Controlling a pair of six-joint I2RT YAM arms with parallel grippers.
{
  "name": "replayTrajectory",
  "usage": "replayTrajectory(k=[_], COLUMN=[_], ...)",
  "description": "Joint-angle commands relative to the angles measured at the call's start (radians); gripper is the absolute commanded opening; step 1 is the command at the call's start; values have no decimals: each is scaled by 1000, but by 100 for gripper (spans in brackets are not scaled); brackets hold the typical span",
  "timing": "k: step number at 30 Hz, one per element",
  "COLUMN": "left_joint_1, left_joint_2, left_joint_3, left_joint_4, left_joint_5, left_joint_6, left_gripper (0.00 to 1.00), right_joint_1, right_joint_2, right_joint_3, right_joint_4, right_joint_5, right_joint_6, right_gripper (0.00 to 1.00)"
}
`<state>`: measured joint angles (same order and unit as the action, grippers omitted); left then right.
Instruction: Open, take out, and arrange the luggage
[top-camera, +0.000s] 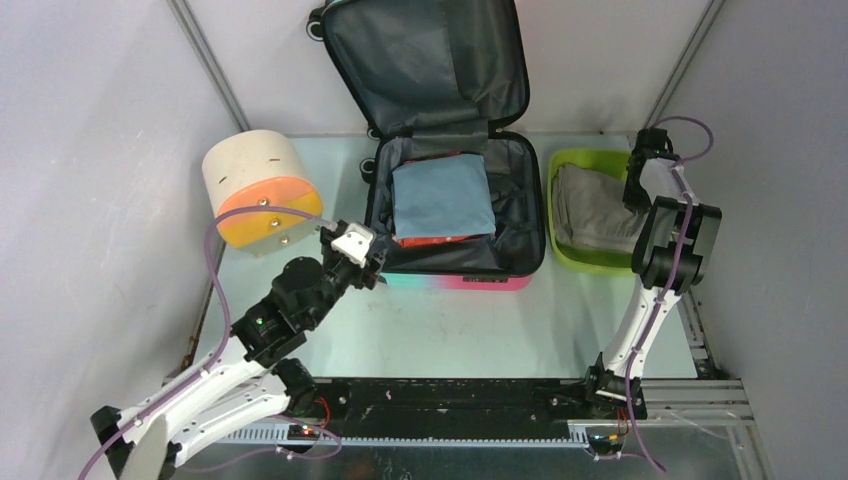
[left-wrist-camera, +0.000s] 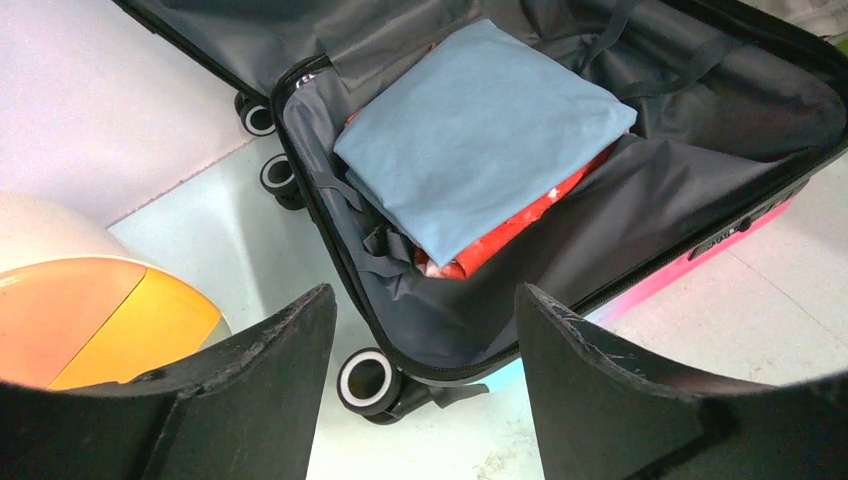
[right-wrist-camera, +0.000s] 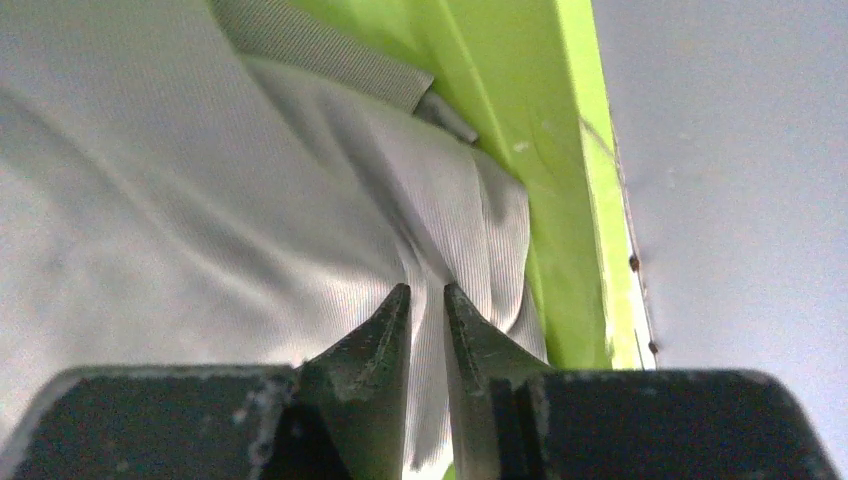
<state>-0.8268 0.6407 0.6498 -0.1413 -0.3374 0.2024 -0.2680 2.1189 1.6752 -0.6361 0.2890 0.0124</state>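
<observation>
Right gripper (right-wrist-camera: 426, 300) pinched on grey garment (right-wrist-camera: 200, 200) in green tub (right-wrist-camera: 500, 90); thin fold may slip, unfolding. Left gripper (left-wrist-camera: 425, 300) apart beside luggage (left-wrist-camera: 640, 200); wheels may roll if nudged.

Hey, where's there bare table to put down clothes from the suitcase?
The widest bare table lies in front of the luggage. A smaller patch sits between the cylinder and the luggage's wheels. Crowded: the green tub hugs the luggage's right side, with the right gripper shut on grey cloth inside.
</observation>
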Motion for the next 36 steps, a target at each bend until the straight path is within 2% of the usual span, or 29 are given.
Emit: replayTrajectory(k=[1, 7, 11, 16, 21, 25, 30, 33, 36], left_joint_1=[-3, -3, -3, -3, -3, -1, 36, 164, 259], left_joint_2=[-25, -34, -19, 24, 28, 44, 206, 317, 425], left_joint_3=[10, 1, -4, 46, 53, 91, 293, 446, 506], left_joint_4=[17, 20, 15, -37, -58, -76, -203, -292, -290], left_joint_5=[-15, -35, -60, -25, -25, -34, 11, 104, 211], left_joint_6=[8, 11, -8, -92, -144, -205, -343, -449, -511], left_gripper=[73, 73, 74, 74, 74, 76, 77, 74, 70], right_joint_1=[31, 92, 172, 273, 429, 560, 656, 668, 681], right_joint_2=[-169, -331, -455, -576, -682, -664, -572, -498, -377], right_joint_3=[10, -162, -289, -310, -310, -310, -309, -282, -225], right_joint_4=[-59, -51, -12, -27, 60, 173, 282, 323, 319], right_joint_5=[9, -226, -311, -341, -336, -305, -289, -299, -326], right_joint_6=[27, 87, 150, 206, 326, 350, 391, 396, 372], right_gripper=[22, 23, 27, 45, 55, 58, 58, 58, 57])
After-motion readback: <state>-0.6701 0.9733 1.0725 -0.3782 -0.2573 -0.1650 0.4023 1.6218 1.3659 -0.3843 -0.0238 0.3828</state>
